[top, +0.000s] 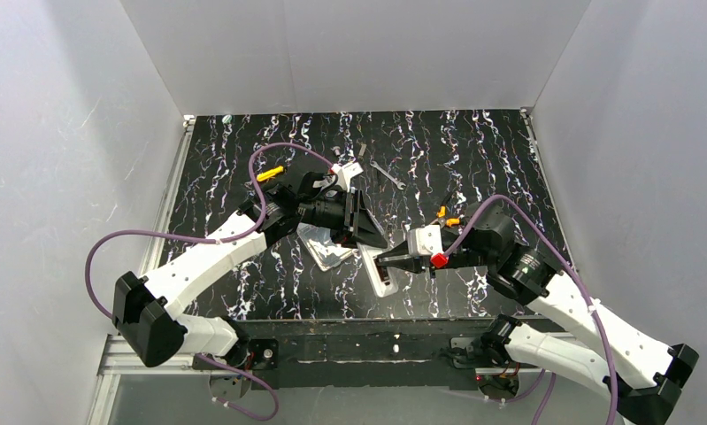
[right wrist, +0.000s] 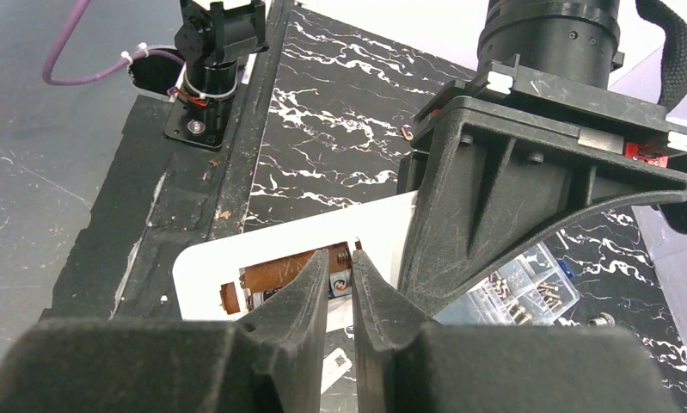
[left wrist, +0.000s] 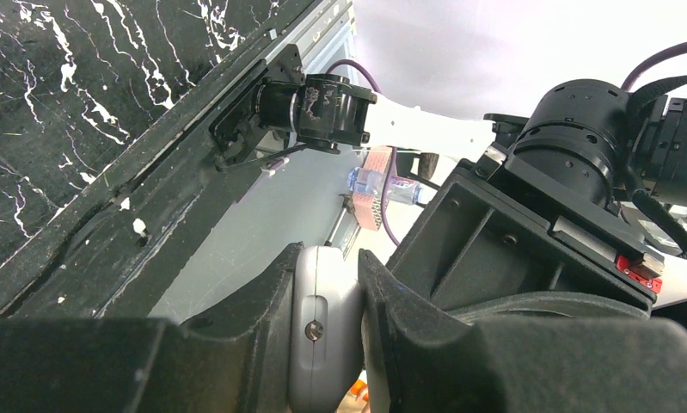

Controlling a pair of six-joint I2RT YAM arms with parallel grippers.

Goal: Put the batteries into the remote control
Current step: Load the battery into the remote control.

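Note:
The white remote control is held back-up above the table's near middle. In the right wrist view the remote control shows its open compartment, brownish inside with a spring, and one white-and-black battery lying in it. My left gripper is shut on the remote's narrow end, one finger on each face; from above the left gripper sits at the remote's far end. My right gripper is shut to a thin empty slit, with its tips just over the battery. From above, the right gripper points left onto the remote.
A clear plastic compartment box with small screws lies under the left gripper, and also shows in the right wrist view. A yellow piece, a white part, a grey strip and small orange bits lie farther back.

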